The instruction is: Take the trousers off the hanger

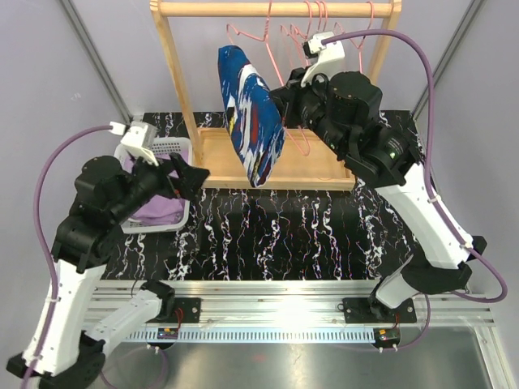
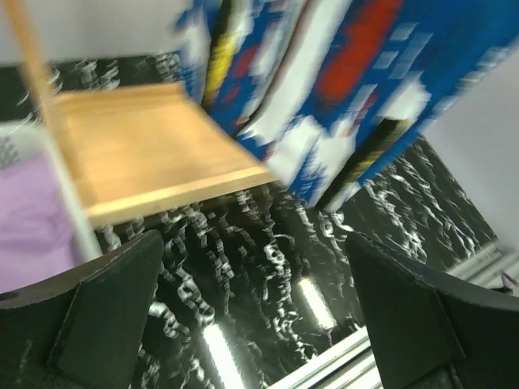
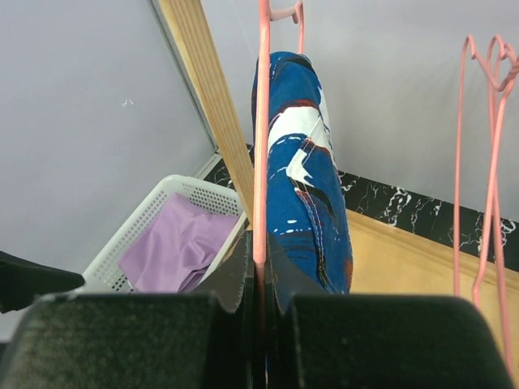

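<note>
Closest to us, our right tool [image 3: 259, 263] is clamped on a pink wire hanger [image 3: 261, 121], the dark blue cloth trousers splashed white, red and yellow [image 3: 304, 186] hanging just behind it, upper centre. Our left tool [image 2: 254, 243] stands wide apart above the black marbled worktop [image 2: 186, 267]. In a white plastic basket [image 3: 134, 231], lower left, lie plain lilac cloth trousers [image 3: 174, 243].

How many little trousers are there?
2. The blue patterned trousers hang on a pink hanger; the lilac trousers lie in the white basket. Others could be hidden underneath.
</note>
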Robot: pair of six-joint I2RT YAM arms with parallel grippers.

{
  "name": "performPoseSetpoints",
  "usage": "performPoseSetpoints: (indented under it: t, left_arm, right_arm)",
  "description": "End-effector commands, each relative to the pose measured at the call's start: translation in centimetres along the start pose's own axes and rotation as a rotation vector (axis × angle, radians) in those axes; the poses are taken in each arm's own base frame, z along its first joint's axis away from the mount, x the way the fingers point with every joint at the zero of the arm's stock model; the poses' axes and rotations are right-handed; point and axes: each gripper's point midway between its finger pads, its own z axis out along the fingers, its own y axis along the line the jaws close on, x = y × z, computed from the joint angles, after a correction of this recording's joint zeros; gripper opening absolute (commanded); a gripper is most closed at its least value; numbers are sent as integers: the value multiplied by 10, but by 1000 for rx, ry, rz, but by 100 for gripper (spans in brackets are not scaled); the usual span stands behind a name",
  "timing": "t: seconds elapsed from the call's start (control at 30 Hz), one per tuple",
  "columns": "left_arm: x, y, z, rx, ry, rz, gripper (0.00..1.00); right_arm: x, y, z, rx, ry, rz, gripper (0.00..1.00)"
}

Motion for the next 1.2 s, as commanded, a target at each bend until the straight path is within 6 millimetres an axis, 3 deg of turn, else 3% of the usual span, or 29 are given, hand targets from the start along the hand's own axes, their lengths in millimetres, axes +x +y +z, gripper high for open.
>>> performPoseSetpoints:
  t: [0.0,0.07,0.1,0.17,0.27,0.3,0.37,0.6,0.87,0.97,1.17]
  left_arm:
    - [-34,-32,6,63,-164,71,99]
    - [-34,-31,13,8,-176,83,99]
    - [-29,-47,16,45,-171,108,99]
    - [-22,-60,18,44,-179,142,99]
    - [-13,-65,24,-4,-206,193,99]
    - [-2,-81,25,31,-202,229,99]
    - [11,-92,24,10,-202,270,99]
    - [56,-115,31,-32,-200,351,99]
    - [99,-114,44,-61,-182,345,99]
    - [103,-117,47,-54,-194,333,99]
    - [109,-92,50,-201,-216,367,99]
  right_arm:
    - [-80,10,-39,-23,-241,112,0]
    - [-72,4,-42,26,-211,121,0]
    - [-70,7,-47,30,-204,128,0]
    - [-64,3,-51,76,-188,128,0]
    - [-59,6,-58,112,-173,127,0]
    - [-58,6,-59,128,-173,131,0]
    - [-57,8,-66,165,-175,120,0]
    - [-56,22,-90,299,-195,33,0]
    - [-65,29,-109,351,-216,29,0]
    - [-66,38,-113,353,-220,18,0]
    - [-77,50,-121,373,-233,-27,0]
